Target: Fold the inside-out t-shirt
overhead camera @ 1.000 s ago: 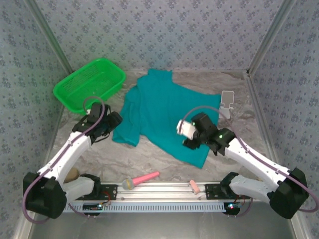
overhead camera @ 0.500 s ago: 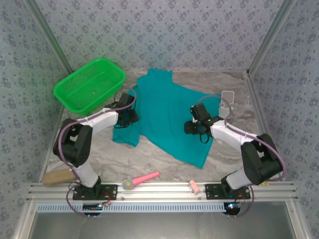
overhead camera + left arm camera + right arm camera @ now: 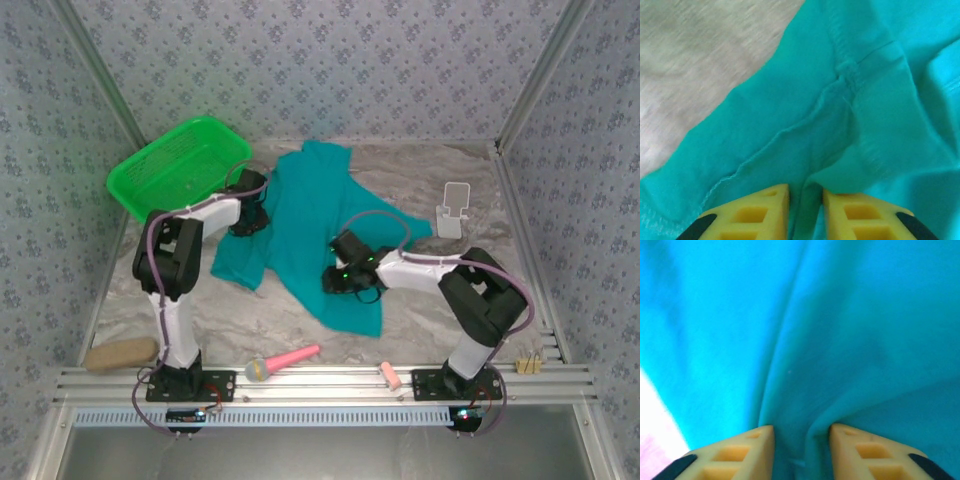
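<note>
L hand (image 3: 805, 194) nearly shut, R hand (image 3: 801, 430) wider; both at t-shirt (image 3: 310, 210).

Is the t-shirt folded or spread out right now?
Spread out, not folded: the t-shirt lies loose and rumpled across the table.

The teal t-shirt (image 3: 305, 205) lies rumpled and unfolded on the tabletop (image 3: 250, 318), just right of the green basket (image 3: 185, 165). Raised seams show at one sleeve, and loose folds bunch its body.
</note>
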`<action>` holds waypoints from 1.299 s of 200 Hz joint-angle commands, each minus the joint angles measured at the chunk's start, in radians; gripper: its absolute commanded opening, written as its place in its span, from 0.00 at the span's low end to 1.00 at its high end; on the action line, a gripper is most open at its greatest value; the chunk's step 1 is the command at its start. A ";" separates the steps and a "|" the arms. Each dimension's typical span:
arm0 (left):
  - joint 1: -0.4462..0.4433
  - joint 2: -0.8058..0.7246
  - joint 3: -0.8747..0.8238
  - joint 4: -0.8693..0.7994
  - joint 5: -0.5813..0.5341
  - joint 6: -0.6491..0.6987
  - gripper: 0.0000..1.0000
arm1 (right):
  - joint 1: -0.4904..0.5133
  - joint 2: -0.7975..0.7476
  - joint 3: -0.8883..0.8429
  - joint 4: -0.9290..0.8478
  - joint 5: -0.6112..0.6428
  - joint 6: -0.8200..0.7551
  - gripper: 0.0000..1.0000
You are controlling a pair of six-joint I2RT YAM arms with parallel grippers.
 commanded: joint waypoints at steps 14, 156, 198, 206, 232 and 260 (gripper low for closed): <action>-0.003 0.126 0.219 -0.051 0.028 0.096 0.21 | 0.033 -0.046 0.095 -0.132 -0.026 -0.024 0.55; -0.015 0.489 0.875 -0.293 -0.054 0.200 0.23 | -0.391 -0.241 -0.128 -0.281 0.145 0.018 0.59; -0.079 0.333 0.822 -0.364 -0.018 0.284 0.17 | -0.385 -0.284 -0.175 -0.255 0.136 -0.013 0.40; -0.100 0.296 0.790 -0.374 -0.017 0.283 0.18 | -0.373 -0.276 -0.170 -0.238 0.121 -0.020 0.39; -0.149 0.182 0.582 -0.296 -0.002 0.267 0.19 | -0.305 -0.219 -0.164 -0.149 0.107 -0.075 0.38; -0.147 0.185 0.461 -0.195 0.009 0.240 0.18 | -0.295 -0.115 -0.150 -0.095 0.151 -0.090 0.18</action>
